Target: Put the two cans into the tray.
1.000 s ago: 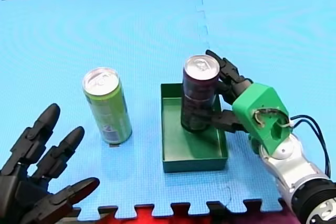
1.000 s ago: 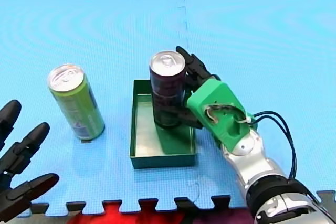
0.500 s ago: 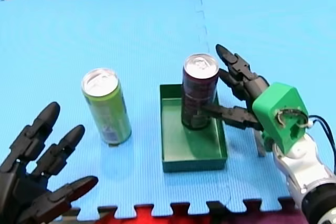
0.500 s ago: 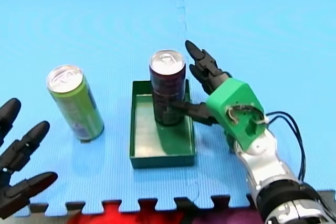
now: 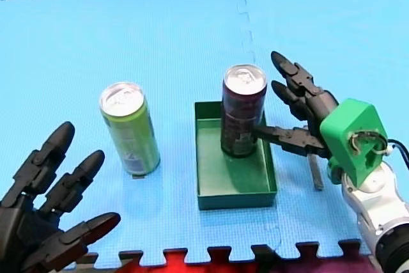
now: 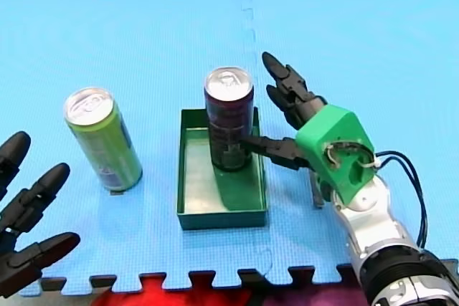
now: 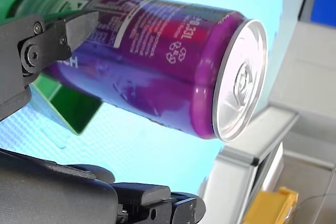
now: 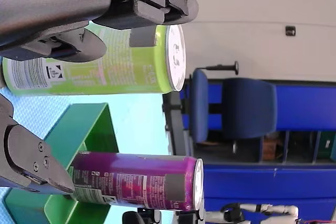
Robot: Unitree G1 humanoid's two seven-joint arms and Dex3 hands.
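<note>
The right hand (image 5: 319, 123) has black jointed fingers (image 5: 295, 84). Behind the fingers sits a bright green block (image 5: 353, 137), then a shiny silver wrist (image 5: 374, 193) with thin black cables (image 6: 405, 164). The left hand (image 5: 48, 222) is all black and chunky, with rounded fingertips (image 5: 64, 132).

2 head views above the tray (image 5: 236, 200) (2 wrist close-ups)

Glossy metal purple can (image 5: 241, 119) and green can (image 5: 131, 132), matt green tray (image 5: 236, 200), finely ribbed blue foam mat (image 5: 128, 30)
</note>
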